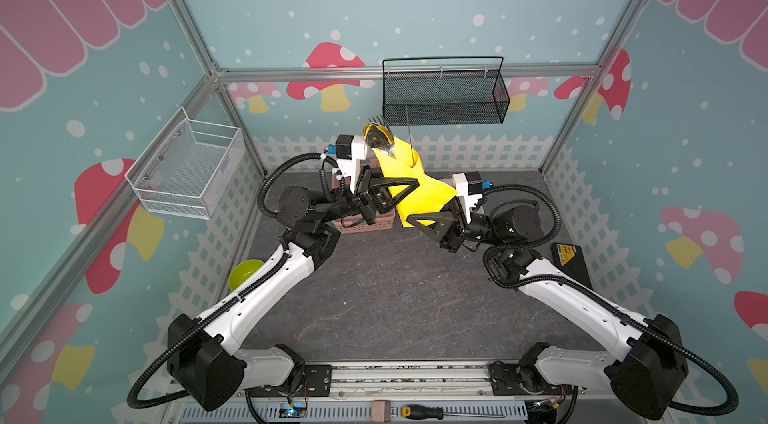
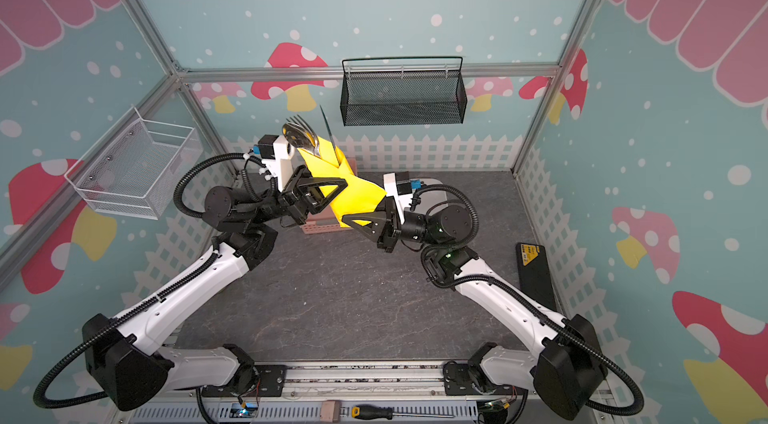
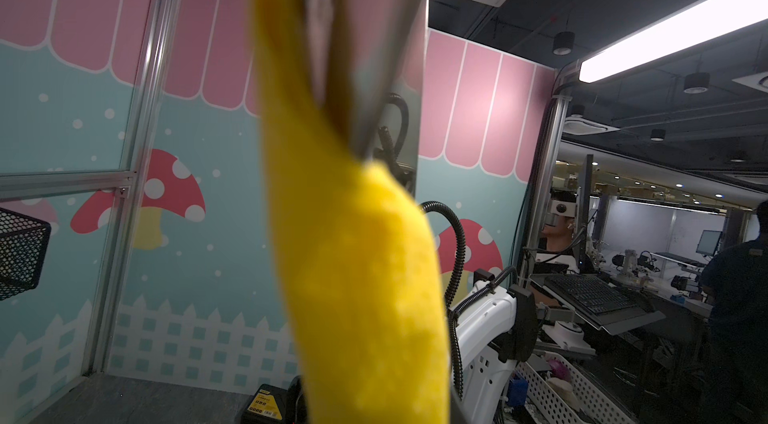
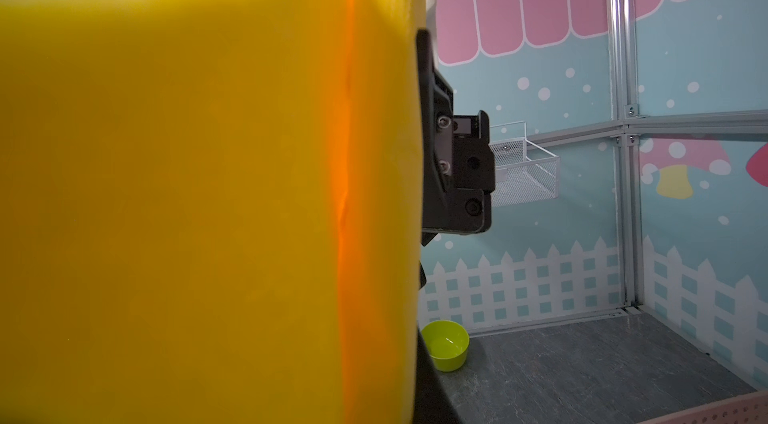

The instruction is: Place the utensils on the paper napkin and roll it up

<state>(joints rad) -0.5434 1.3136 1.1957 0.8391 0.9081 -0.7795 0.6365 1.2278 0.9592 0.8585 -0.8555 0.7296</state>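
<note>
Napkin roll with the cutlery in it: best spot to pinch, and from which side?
Pinch the paper napkin at its narrow wrapped middle, just below where the utensils poke out, coming sideways across its length. It is tilted, heads up; the lower end flares into loose paper, which probably would not hold the metal.

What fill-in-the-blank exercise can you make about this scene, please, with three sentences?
1. The napkin rolled around the utensils is ____.
2. The bowl on the table is ____.
3. The mesh basket on the back wall is ____.
Missing words: yellow, green, black.
</note>
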